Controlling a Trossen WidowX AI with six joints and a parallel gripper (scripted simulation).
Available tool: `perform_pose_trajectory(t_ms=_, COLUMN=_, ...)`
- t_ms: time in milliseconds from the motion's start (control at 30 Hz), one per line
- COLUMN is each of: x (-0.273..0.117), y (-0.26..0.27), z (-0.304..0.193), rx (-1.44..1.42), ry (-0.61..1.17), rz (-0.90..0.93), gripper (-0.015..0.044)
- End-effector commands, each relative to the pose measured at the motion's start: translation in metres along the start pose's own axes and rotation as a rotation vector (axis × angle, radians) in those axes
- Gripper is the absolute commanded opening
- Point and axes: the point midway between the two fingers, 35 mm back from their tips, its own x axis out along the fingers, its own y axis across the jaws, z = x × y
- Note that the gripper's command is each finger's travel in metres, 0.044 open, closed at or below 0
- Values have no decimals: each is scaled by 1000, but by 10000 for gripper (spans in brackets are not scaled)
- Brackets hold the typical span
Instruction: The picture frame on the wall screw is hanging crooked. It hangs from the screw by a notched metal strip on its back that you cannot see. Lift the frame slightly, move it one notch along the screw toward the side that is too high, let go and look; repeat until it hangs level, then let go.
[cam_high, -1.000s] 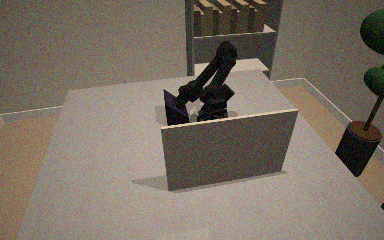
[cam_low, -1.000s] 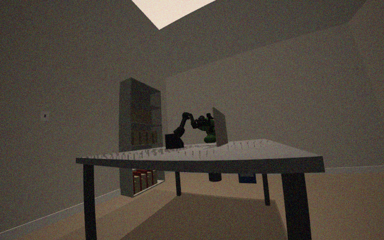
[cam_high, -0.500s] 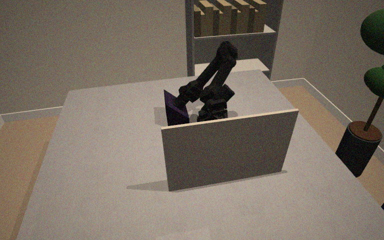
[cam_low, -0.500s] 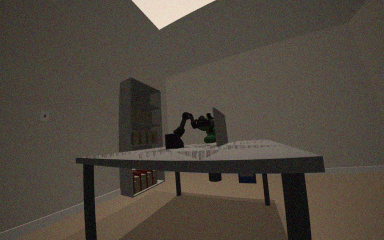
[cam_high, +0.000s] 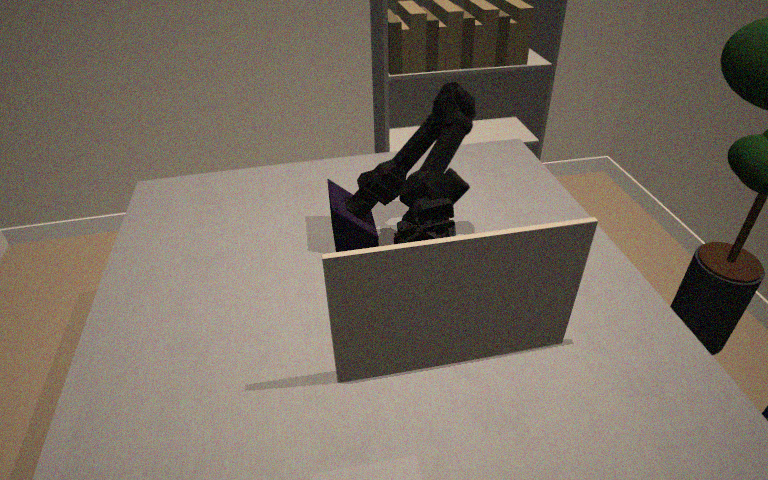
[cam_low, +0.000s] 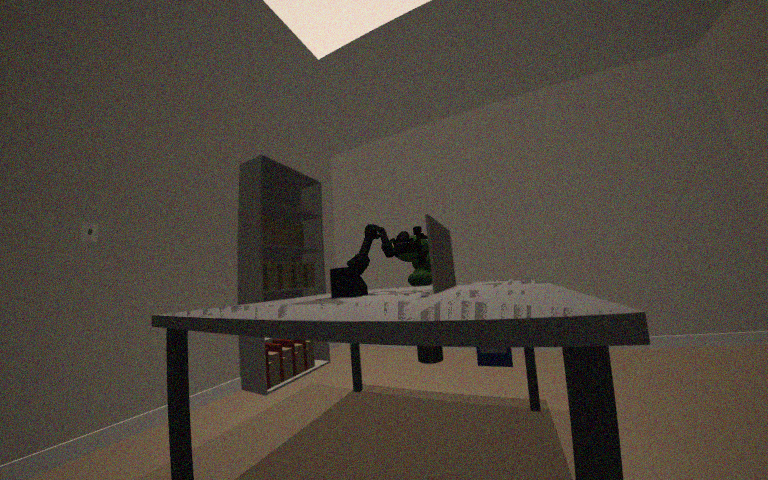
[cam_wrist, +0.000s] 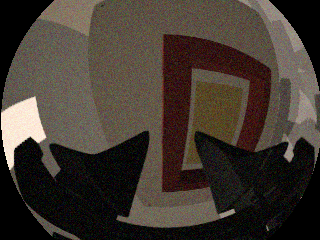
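dark red picture frame, pale inner border, yellow-brown centre, hanging on upright panel
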Motion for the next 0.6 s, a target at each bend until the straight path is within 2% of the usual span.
perform_pose_trajectory(t_ms=0, x=1, y=-1, z=0, rx=6, ry=-2, rz=1, gripper=213)
perform_pose_trajectory(t_ms=567, x=1, y=-1, z=0, rx=6, ry=-2, rz=1, gripper=100)
